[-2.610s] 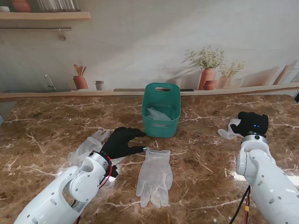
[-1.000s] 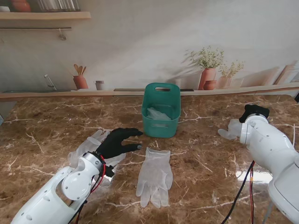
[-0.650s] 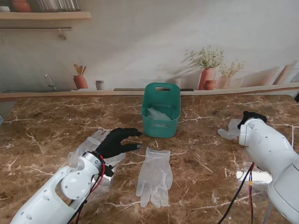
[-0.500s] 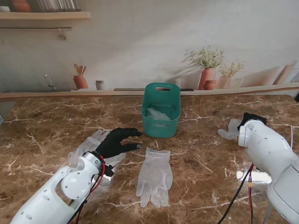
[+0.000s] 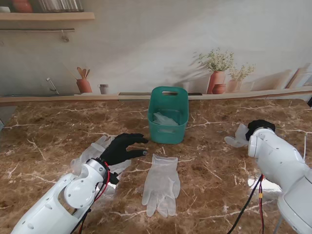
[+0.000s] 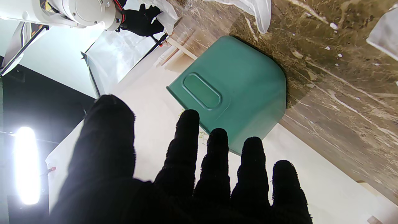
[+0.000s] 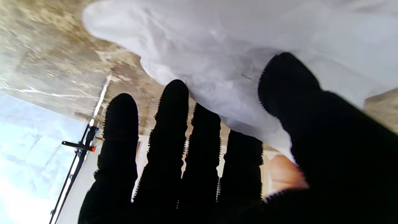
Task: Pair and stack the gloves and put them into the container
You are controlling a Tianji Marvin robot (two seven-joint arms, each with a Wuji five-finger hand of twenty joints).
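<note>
A green container stands at the table's middle, farther from me, with a clear glove inside. Another clear glove lies flat nearer to me. My left hand, in black, hovers open with fingers spread over a third clear glove on the left; its wrist view shows the fingers pointing at the container. My right hand, mostly hidden behind its own forearm, is at a fourth clear glove. In the right wrist view the fingers stay extended against that glove.
A brown marble table carries everything. A ledge runs along its far edge, against a wall printed with pots and plants. Red and black cables hang beside my right arm.
My right arm has rolled and lowered its hand onto the right-side glove, which has slid slightly to the left. My left hand has turned a little and otherwise stays put.
</note>
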